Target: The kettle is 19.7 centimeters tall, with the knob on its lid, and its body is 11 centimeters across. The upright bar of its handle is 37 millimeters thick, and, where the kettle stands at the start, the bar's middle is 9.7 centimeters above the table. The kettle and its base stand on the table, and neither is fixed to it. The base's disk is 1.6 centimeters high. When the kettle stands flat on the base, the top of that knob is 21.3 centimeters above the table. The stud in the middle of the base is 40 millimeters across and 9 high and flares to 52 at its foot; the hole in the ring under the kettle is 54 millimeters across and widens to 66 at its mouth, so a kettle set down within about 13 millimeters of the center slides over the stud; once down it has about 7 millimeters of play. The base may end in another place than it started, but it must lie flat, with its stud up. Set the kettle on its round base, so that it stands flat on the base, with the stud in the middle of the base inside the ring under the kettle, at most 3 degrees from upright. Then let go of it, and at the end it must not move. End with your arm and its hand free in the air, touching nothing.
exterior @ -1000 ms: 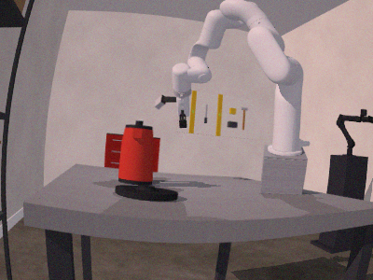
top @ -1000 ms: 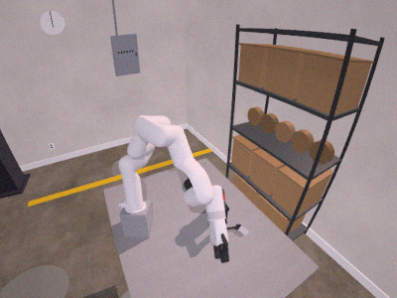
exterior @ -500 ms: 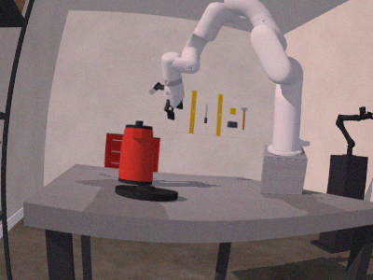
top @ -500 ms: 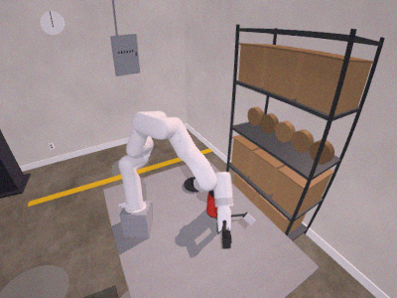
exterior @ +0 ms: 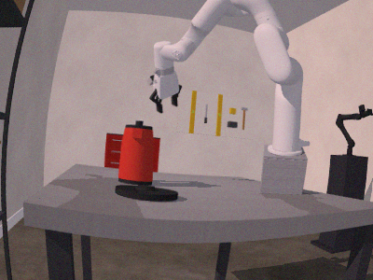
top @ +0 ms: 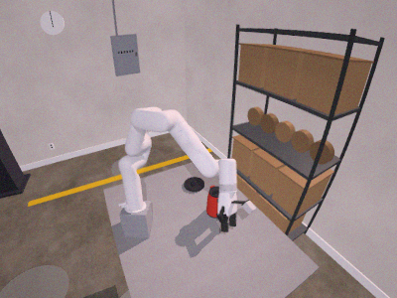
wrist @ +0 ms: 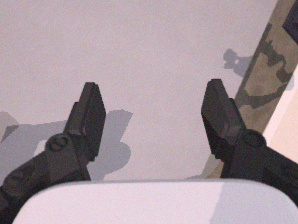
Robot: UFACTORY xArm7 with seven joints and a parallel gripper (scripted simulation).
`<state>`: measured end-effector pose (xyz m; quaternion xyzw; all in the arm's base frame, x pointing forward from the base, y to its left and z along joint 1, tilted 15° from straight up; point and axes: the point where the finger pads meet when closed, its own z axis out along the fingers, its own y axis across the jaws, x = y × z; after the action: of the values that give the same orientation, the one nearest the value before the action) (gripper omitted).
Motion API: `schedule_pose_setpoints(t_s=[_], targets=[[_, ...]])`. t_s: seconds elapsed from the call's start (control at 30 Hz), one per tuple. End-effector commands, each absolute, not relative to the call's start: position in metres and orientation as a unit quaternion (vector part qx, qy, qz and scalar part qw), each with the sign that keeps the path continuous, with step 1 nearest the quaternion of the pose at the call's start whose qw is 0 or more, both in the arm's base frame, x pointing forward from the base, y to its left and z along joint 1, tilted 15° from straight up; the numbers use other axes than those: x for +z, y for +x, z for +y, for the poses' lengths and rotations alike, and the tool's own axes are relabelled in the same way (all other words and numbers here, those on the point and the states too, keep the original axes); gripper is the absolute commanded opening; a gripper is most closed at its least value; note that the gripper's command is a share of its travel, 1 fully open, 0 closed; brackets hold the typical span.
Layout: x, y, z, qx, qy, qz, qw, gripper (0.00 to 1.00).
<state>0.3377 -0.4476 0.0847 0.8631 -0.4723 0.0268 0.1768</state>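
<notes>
The red kettle (top: 213, 201) (exterior: 136, 156) with a black lid knob stands upright on the grey table (top: 223, 258) (exterior: 233, 210) (wrist: 150, 50). The black round base (top: 194, 185) (exterior: 146, 192) lies flat on the table beside the kettle and apart from it, as the top view shows. My gripper (top: 225, 224) (exterior: 166, 101) (wrist: 152, 96) is open and empty. It hangs high over the table, above the kettle's top and off to one side. The wrist view shows only bare table and a strip of floor between the fingers. The arm hides part of the kettle in the top view.
A black shelf rack (top: 325, 129) with cardboard boxes stands close behind the table's far edge near the kettle. The arm's grey pedestal (top: 135, 221) (exterior: 284, 173) stands on the table. A red ribbed box (exterior: 112, 149) shows behind the kettle.
</notes>
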Motion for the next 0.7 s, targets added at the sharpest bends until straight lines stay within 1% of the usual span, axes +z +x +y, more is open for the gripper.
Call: schedule_pose_setpoints(t_s=[0.0,0.27,0.33,0.67], targets=[[0.099,0.355,-0.419,0.029,0.834,-0.534,0.134,0.81],[0.117,0.383,-0.365,0.020,0.788,-0.613,0.061,0.81],[0.117,0.383,-0.365,0.020,0.788,-0.613,0.061,0.81],[0.139,0.411,-0.301,-0.004,0.737,-0.675,-0.019,0.81]])
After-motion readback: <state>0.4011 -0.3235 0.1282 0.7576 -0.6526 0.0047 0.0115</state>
